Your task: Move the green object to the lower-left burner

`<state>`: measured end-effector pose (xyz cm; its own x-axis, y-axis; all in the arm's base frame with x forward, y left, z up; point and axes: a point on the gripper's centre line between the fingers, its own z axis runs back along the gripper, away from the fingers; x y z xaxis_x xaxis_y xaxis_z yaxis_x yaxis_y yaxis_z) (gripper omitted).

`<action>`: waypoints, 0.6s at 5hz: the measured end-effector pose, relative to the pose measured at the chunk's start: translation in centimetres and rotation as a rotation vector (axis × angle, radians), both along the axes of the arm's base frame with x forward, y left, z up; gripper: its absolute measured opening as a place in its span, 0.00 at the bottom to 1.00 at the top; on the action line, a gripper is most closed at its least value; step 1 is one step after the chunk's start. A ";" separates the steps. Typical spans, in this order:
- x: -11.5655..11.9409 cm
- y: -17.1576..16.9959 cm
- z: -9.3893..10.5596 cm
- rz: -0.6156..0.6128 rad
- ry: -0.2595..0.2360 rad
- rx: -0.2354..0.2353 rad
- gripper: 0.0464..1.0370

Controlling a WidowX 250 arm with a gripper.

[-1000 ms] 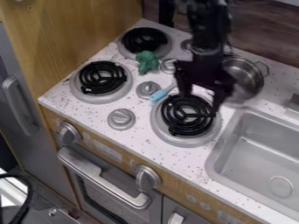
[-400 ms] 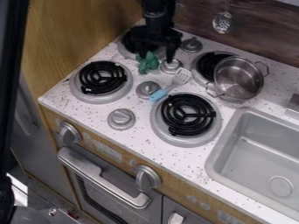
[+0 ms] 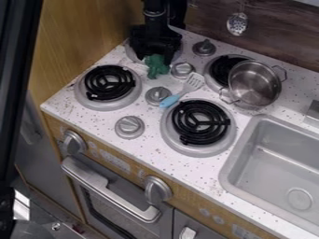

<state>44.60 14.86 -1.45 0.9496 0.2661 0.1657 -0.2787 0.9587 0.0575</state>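
Object (image 3: pixel 157 66), green and knobbly, sits just beyond the lower-left burner (image 3: pixel 109 83), up and to its right in the view, close to the burner but off it. It is where it was in both earlier frames; what has changed is the gripper (image 3: pixel 154 55). One second ago that was well to the right of the lower-left burner, in front of the pot; it then swung across, and since the last frame it has shifted a little further left, so that it is now right at the object's upper end. Whether it has closed on the object or only come up against it, I cannot tell.

For the task, this looks like the approach ending and the grasp beginning, with the carry yet to come. Once the hold is firm, a small lift and a short move toward the lower-left burner should do. The uneven shape could slip or turn if pinched only at its top.

Further out, a grey knob (image 3: pixel 158 95) lies just right of the lower-left burner, with a blue-handled spatula (image 3: pixel 181 91) past it. The metal pot (image 3: pixel 254 85) is well to the burner's right, and the sink (image 3: pixel 280 163) farther off, right and below.
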 end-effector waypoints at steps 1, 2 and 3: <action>-0.2 -0.3 -0.9 0.014 0.005 -0.024 0.96; -0.9 -0.4 -2.1 0.013 0.047 -0.033 0.96; -0.8 -0.2 -3.2 -0.002 0.080 -0.030 0.96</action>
